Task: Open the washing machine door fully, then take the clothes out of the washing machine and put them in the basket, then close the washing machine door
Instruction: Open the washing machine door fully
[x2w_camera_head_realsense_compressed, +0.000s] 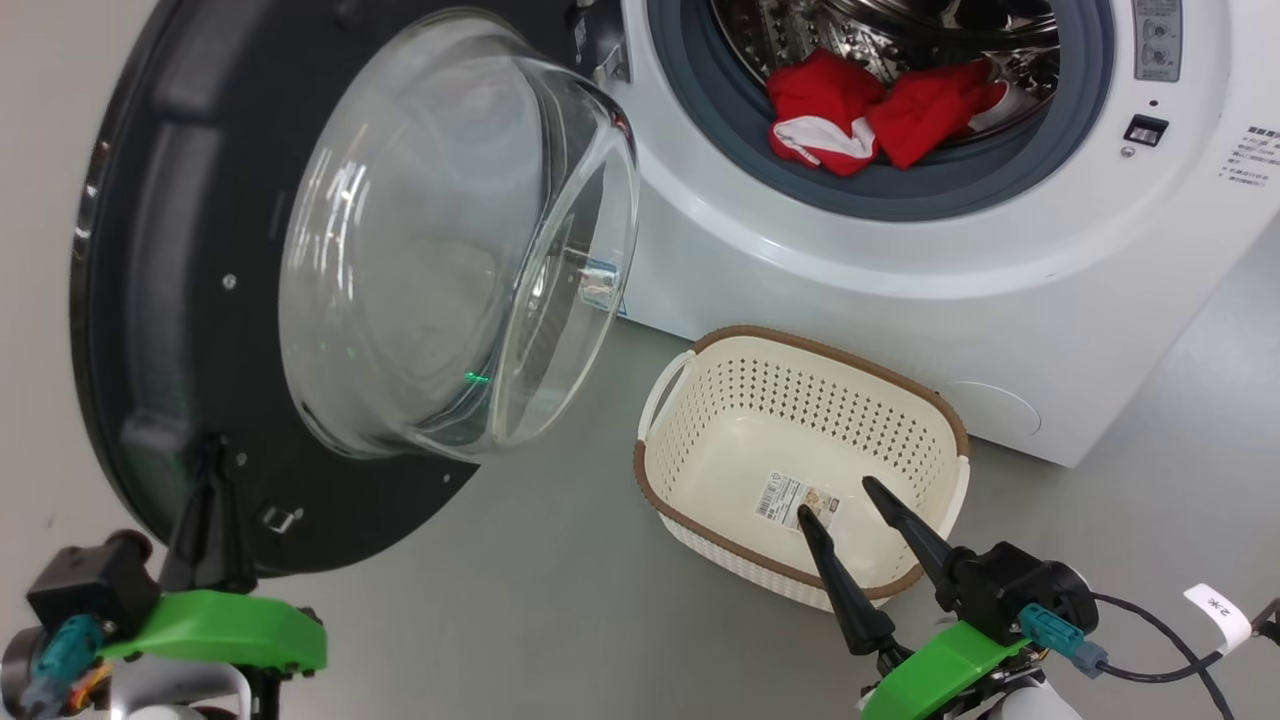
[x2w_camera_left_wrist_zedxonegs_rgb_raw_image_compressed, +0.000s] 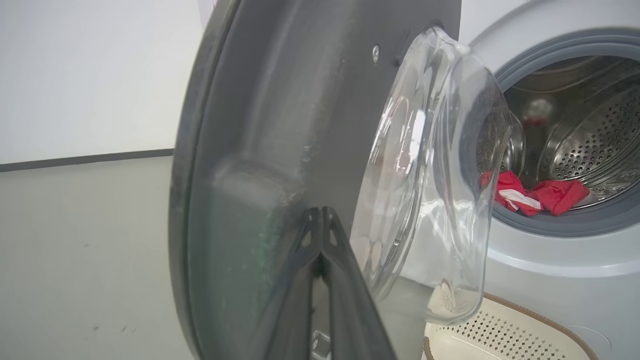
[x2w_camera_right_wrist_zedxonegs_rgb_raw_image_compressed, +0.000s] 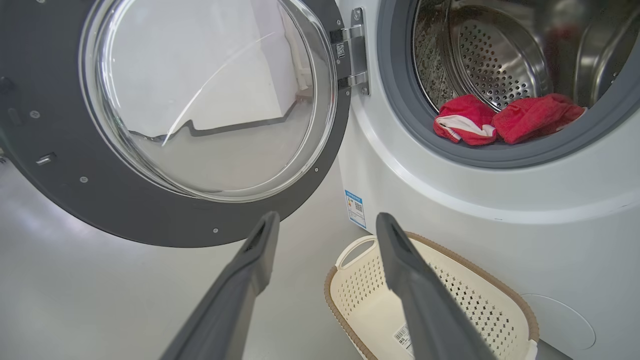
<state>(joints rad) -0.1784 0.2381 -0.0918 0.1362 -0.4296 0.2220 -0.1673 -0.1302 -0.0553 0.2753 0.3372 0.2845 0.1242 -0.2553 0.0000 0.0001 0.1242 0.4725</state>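
Observation:
The washing machine door (x2w_camera_head_realsense_compressed: 170, 300) stands swung wide to the left, its clear glass bowl (x2w_camera_head_realsense_compressed: 450, 250) bulging toward me. My left gripper (x2w_camera_head_realsense_compressed: 212, 470) is shut, nothing between its fingers, tips against the door's dark inner face near its lower edge; the left wrist view shows those tips (x2w_camera_left_wrist_zedxonegs_rgb_raw_image_compressed: 320, 214) on the door (x2w_camera_left_wrist_zedxonegs_rgb_raw_image_compressed: 280, 125). Red clothes (x2w_camera_head_realsense_compressed: 880, 115) with white trim lie at the drum's front lip of the washing machine (x2w_camera_head_realsense_compressed: 850, 270). The cream basket (x2w_camera_head_realsense_compressed: 830, 345) sits on the floor before the machine. My right gripper (x2w_camera_head_realsense_compressed: 838, 498) hangs open above its near side.
Grey floor (x2w_camera_head_realsense_compressed: 540, 560) lies between the door and the basket. A pale wall (x2w_camera_left_wrist_zedxonegs_rgb_raw_image_compressed: 90, 75) stands behind the door. The door hinge (x2w_camera_right_wrist_zedxonegs_rgb_raw_image_compressed: 352, 55) and a small blue label (x2w_camera_right_wrist_zedxonegs_rgb_raw_image_compressed: 356, 207) sit on the machine's left front. A cable with a white tag (x2w_camera_head_realsense_compressed: 1215, 612) trails from my right wrist.

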